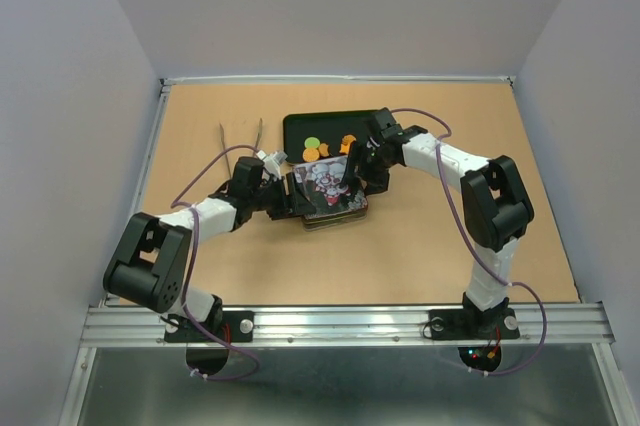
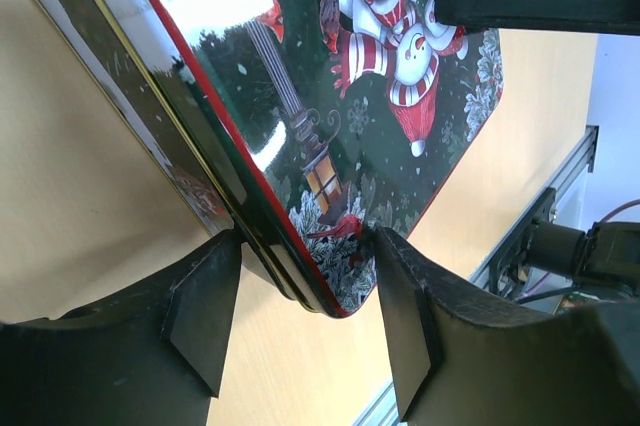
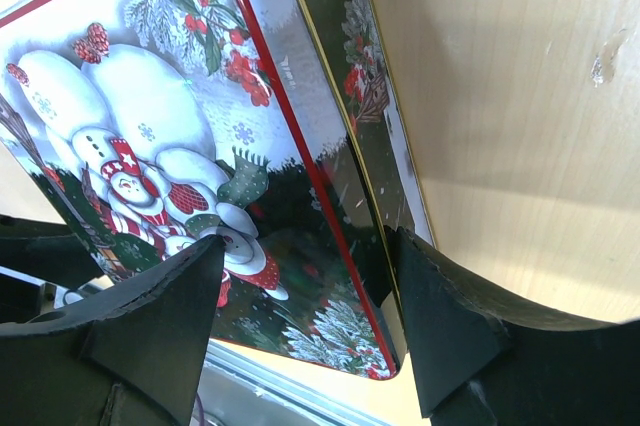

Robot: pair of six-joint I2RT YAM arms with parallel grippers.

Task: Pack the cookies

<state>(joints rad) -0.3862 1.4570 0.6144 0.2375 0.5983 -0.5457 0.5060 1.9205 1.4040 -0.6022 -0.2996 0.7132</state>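
Observation:
The cookies (image 1: pixel 312 142), one green and a few orange, lie in a black tray (image 1: pixel 293 127) at the back. In front of it a snowman-printed tin (image 1: pixel 325 183) is tilted, its lid facing up toward the camera. My left gripper (image 1: pixel 287 192) grips the tin's left end. In the left wrist view its jaws (image 2: pixel 307 246) touch both sides of a corner of the tin (image 2: pixel 330 146). My right gripper (image 1: pixel 357 172) grips the right end. In the right wrist view its jaws (image 3: pixel 307 246) span the tin's edge (image 3: pixel 300 176), one finger on the lid and one on the side wall.
Metal tongs (image 1: pixel 240 136) lie at the back left. The table's raised rim runs along the left, back and right. A metal rail (image 1: pixel 340 321) crosses the near edge.

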